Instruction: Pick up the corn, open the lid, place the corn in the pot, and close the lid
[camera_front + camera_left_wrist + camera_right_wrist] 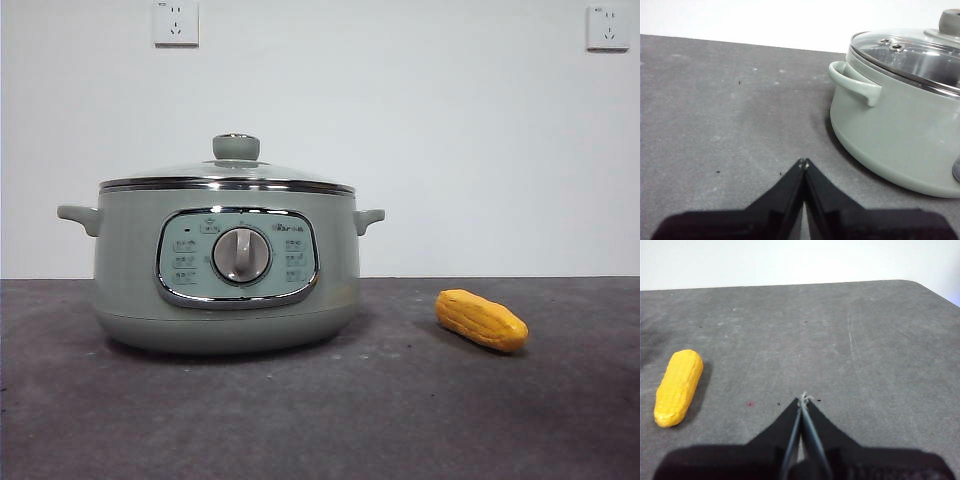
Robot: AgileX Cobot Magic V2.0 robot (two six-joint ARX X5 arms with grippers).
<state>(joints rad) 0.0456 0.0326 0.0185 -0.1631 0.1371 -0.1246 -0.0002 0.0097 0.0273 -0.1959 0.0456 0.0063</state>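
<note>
While front hides claws, wrists show corn (678, 387), lid (910, 55).

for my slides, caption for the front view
Lidded green pot on a dark table, corn lying apart beside it.

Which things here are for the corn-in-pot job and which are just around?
For the job: small yellow-orange corn cob; domed glass lid with green knob; large sage-green electric pot.
Just around: two white wall sockets, dark grey table.
</note>
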